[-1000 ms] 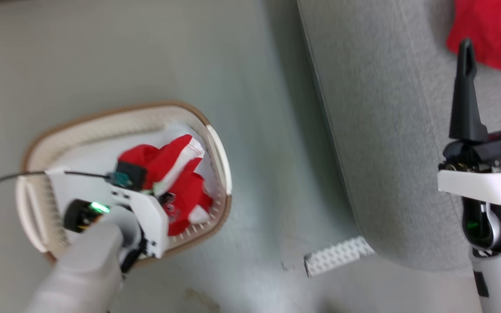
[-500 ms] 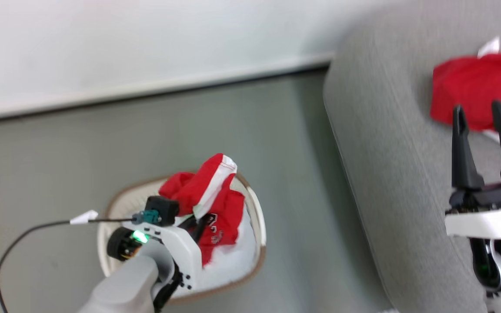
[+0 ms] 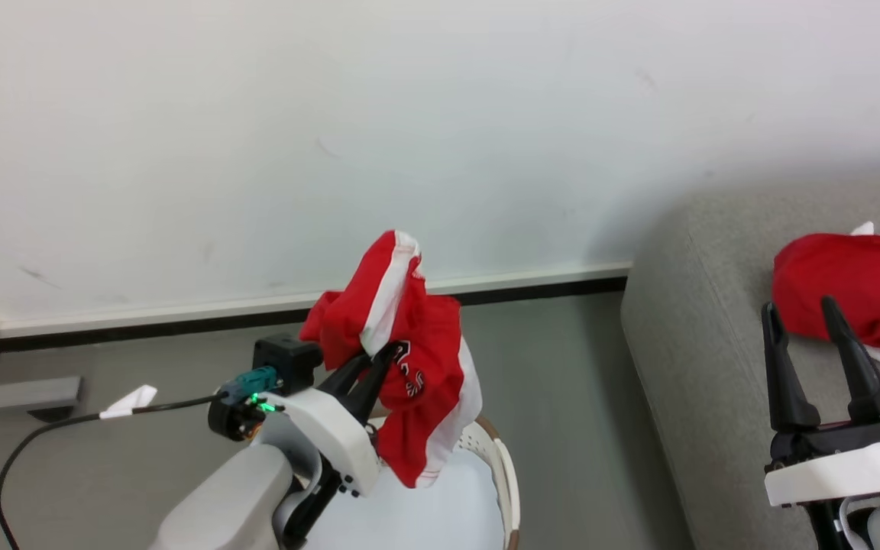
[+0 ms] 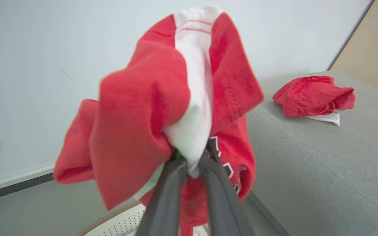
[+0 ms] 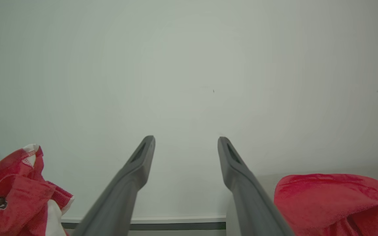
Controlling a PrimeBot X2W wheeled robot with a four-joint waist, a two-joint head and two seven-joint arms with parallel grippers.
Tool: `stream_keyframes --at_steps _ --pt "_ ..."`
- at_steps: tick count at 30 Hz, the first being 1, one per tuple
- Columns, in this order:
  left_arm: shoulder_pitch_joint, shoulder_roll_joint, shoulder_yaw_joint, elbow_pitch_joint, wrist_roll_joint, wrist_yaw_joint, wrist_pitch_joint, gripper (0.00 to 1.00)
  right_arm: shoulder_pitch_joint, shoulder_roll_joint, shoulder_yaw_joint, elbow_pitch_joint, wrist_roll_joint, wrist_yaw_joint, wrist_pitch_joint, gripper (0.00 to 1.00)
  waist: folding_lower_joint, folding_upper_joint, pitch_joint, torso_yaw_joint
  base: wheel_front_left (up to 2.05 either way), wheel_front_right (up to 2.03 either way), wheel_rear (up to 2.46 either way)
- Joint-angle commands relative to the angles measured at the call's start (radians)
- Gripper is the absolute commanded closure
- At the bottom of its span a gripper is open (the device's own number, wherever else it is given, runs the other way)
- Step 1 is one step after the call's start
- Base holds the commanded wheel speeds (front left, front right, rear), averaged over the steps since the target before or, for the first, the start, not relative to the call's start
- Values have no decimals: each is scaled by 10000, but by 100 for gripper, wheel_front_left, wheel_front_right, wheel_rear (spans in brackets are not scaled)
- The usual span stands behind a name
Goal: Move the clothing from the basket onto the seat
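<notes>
left claw [image 3: 385, 355] grips red garment [image 3: 425, 336] bunched over it, above basket [image 3: 505, 473]; right claw [image 3: 799, 307] spread.

Red garment [image 3: 418, 336] in the left end effector [image 3: 388, 353] above the basket [image 3: 503, 467] (second garment [image 3: 860, 290] on the seat [image 3: 700, 382])

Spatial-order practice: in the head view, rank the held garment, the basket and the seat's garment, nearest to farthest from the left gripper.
1. Held garment, in the jaws of the left gripper.
2. Basket, just below.
3. Second garment, on the seat, far right.
</notes>
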Motion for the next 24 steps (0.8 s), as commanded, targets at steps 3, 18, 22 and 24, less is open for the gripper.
stream_keyframes --at_steps 3,18,22,24 --pt "347 244 382 -982 469 229 -21 100 320 -18 147 106 116 -22 7 0 5 -1 -436 374 0 0 0" --pt "850 984 856 -4205 834 980 220 100 608 85 747 312 254 -22 5 0 5 -1 -434 480 0 0 0" --pt "944 1119 891 -4603 780 1102 313 100 435 38 960 314 306 -22 5 0 5 -1 -403 450 0 0 0" --pt "973 1131 879 -4718 753 1150 361 100 398 10 1152 249 361 -22 5 0 5 -1 -400 450 0 0 0"
